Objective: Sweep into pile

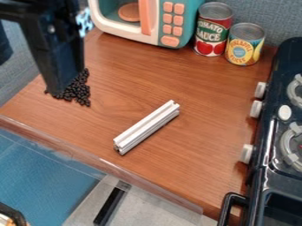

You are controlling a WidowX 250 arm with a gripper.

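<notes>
The black gripper (59, 90) hangs at the upper left, its lower end in front of a heap of small black beans (77, 92) that it partly hides. The beans lie together on the brown wooden counter (200, 88), with a few at the heap's edges. A silver metal bar (147, 127) lies diagonally at the middle of the counter, to the right of the beans and apart from both them and the gripper.
A toy microwave (144, 20) stands at the back, with a tomato sauce can (213, 29) and a pineapple can (244, 44) to its right. A dark toy stove (286, 176) with knobs lines the right side. The counter's clear-edged front (100, 161) drops toward the lower left.
</notes>
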